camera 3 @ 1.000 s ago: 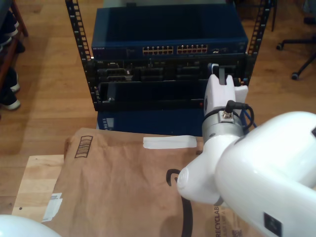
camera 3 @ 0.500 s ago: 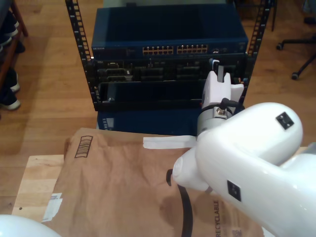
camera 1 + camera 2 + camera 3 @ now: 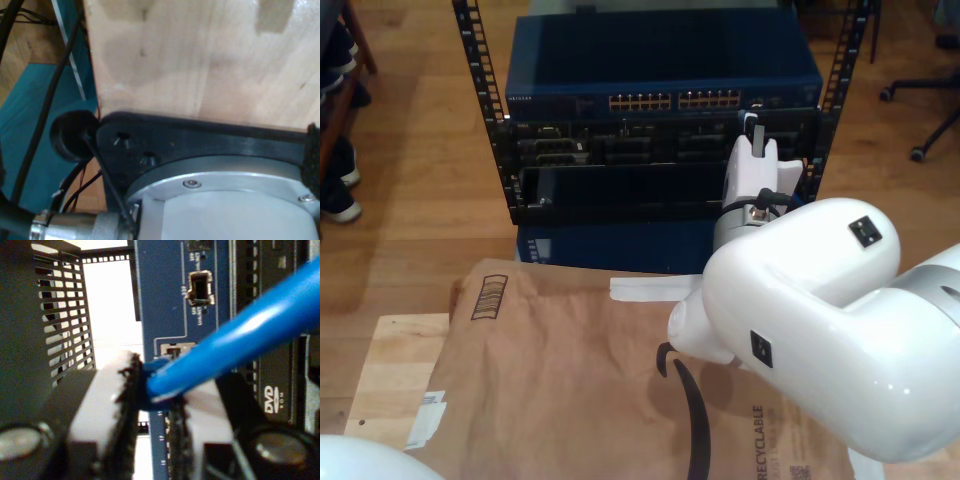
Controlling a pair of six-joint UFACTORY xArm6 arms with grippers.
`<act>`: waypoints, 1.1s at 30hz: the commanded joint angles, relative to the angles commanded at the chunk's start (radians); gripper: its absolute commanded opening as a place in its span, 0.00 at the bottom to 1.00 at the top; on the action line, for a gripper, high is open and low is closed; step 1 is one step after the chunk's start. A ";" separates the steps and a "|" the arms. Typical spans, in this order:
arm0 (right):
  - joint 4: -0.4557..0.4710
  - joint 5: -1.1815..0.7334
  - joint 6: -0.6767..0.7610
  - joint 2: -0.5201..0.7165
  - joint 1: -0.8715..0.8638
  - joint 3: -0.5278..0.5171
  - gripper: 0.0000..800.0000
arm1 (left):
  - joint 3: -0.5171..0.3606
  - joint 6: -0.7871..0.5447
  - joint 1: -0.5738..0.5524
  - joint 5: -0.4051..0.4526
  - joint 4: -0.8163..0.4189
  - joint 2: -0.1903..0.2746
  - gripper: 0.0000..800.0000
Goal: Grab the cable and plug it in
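Blue ethernet cable (image 3: 235,347) sat clamped between my second gripper (image 3: 155,405) pads, close to the rack switch (image 3: 665,100). Its plug was hidden, so misalignment could jam it. My first gripper was open.

The bright-blue cable (image 3: 235,340) runs slanted, its end pinched between closed jaws before the blue panel (image 3: 165,300).

Lab or office: server rack (image 3: 660,120), office chair (image 3: 920,100).

My second hand (image 3: 152,390) covers the cable (image 3: 235,345) plug — the cable's far end runs off frame.
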State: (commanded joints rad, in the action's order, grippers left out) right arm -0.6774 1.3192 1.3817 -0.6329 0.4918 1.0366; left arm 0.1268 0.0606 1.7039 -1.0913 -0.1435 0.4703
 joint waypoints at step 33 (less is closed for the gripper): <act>0.092 0.002 -0.002 -0.077 -0.048 0.103 0.00 | 0.000 0.000 0.000 0.000 0.000 0.000 1.00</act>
State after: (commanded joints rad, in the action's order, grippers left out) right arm -0.5854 1.3207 1.3802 -0.7096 0.4442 1.1395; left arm 0.1268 0.0606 1.7039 -1.0913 -0.1435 0.4703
